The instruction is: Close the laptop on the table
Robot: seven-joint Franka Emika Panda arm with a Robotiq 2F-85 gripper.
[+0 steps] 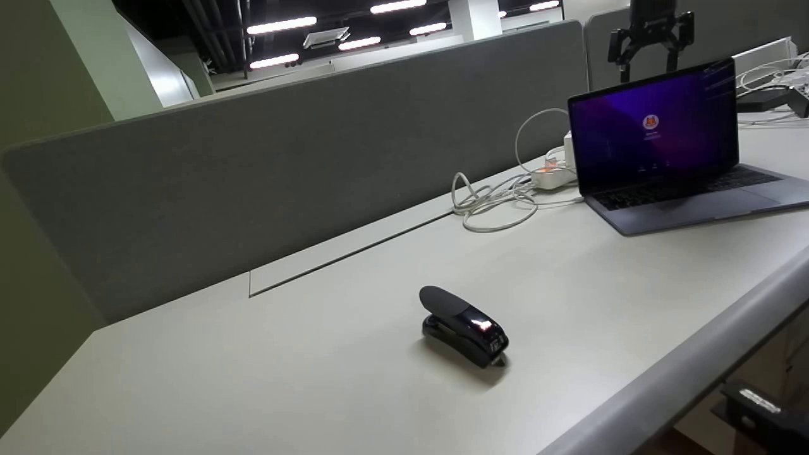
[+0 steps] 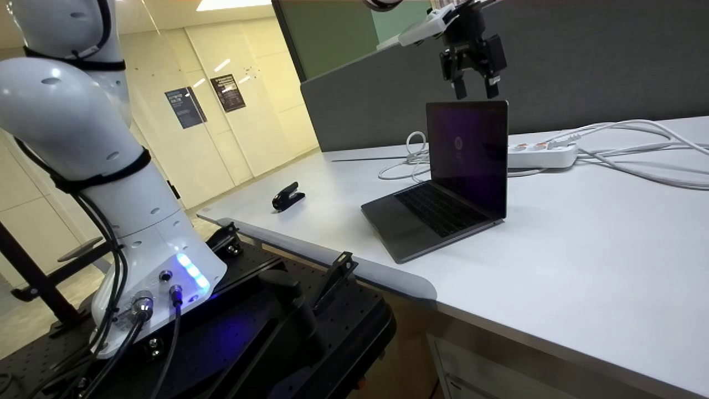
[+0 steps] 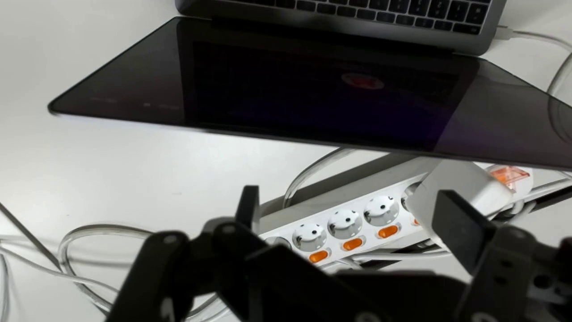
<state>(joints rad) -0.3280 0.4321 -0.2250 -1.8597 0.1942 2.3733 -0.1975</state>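
Here hangs the gripper [image 2: 476, 90], its fingers [image 3: 460, 232] wide apart with nothing held, just above the top edge of the lid [image 3: 313, 100], toward the partition [image 2: 581, 66], not touching! The laptop [image 2: 454, 172] stands wide open between the front and back edges of the table [image 2: 581, 249], keyboard [image 2: 440, 209] turned roughly to the front edge, one corner near it. This looks like the approach to the push. Good technique: draw the fingers together into one blunt pusher, dip behind the lid without fouling power strip [image 2: 545, 158] or cables [image 3: 107, 229], meet it at mid-width, then sweep toward the front edge, following the lid's arc down; shove too hard and the laptop may slide.
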